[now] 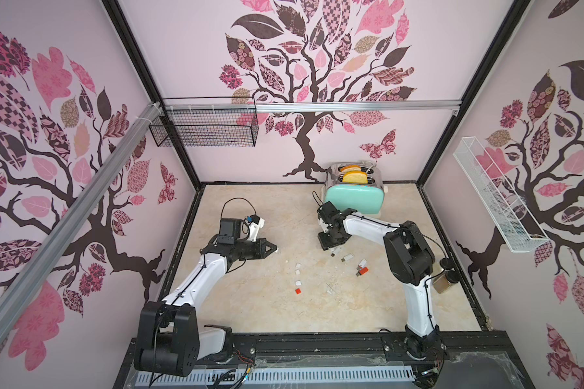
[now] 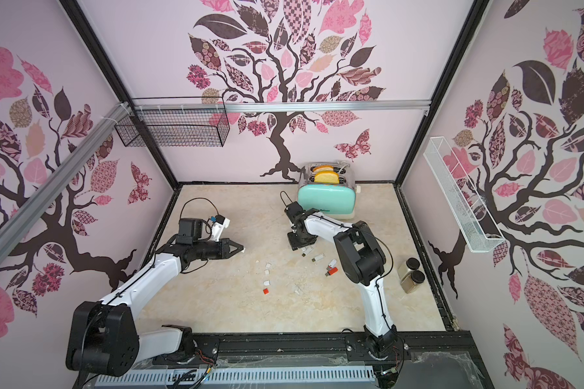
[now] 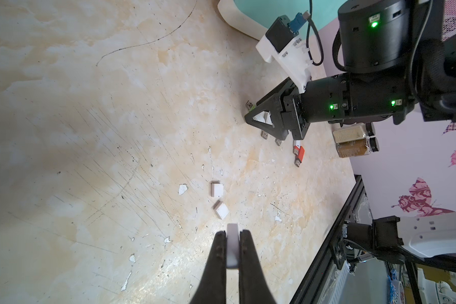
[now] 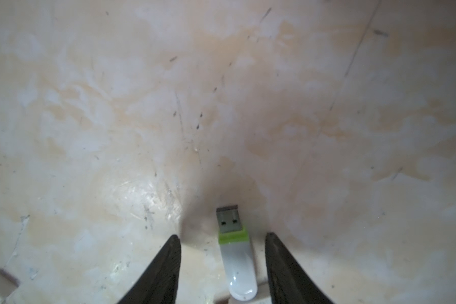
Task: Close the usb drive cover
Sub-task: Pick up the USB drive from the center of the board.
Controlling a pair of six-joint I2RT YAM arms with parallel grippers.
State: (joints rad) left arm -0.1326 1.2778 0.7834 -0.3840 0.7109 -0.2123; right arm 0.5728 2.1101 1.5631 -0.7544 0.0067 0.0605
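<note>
A white usb drive with a green band and a bare metal plug lies flat on the marbled table. My right gripper points down over it. It is open, with one finger on each side of the drive's body and a gap on both sides. In both top views this gripper is low at the table, in front of the toaster. My left gripper hovers above the table left of centre, shut on a small white cover whose end sticks out past the fingertips.
More usb drives, one of them orange, lie near the right arm. Loose white covers and a red cover lie mid-table. A mint toaster stands at the back. Two spice jars stand at the right edge.
</note>
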